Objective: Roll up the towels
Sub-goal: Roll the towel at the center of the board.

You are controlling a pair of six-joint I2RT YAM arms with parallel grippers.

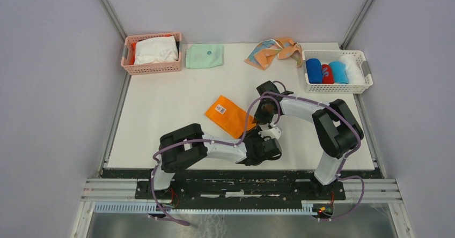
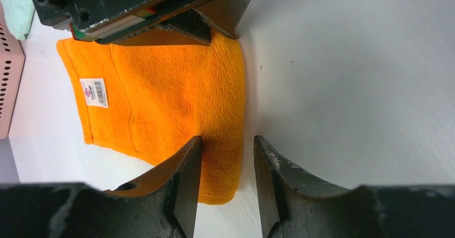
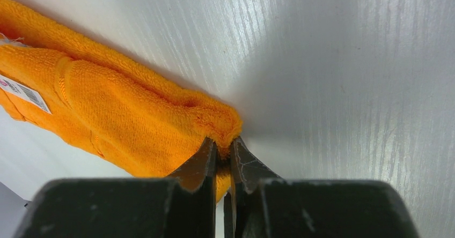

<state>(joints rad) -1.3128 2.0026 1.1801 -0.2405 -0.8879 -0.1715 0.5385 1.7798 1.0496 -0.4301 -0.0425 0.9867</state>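
The bright orange towel (image 1: pixel 228 114) lies folded mid-table, its white label facing up. My right gripper (image 3: pixel 224 148) is shut on the thick turned-up edge of the orange towel (image 3: pixel 123 120) at its far right corner. My left gripper (image 2: pixel 228 149) is open and straddles the near end of that same edge of the orange towel (image 2: pixel 161 98). Its left finger (image 2: pixel 188 163) touches the cloth and the right finger stands apart. The peach patterned towel (image 1: pixel 274 51) lies crumpled at the back. A royal blue towel (image 1: pixel 313 70) is rolled in the white basket (image 1: pixel 337 89).
The white basket at the back right also holds red, light blue and white rolls. A pink basket (image 1: pixel 153 68) with white cloth stands at the back left, and a folded mint-green cloth (image 1: pixel 204 56) lies beside it. Both arms meet near the table's front centre.
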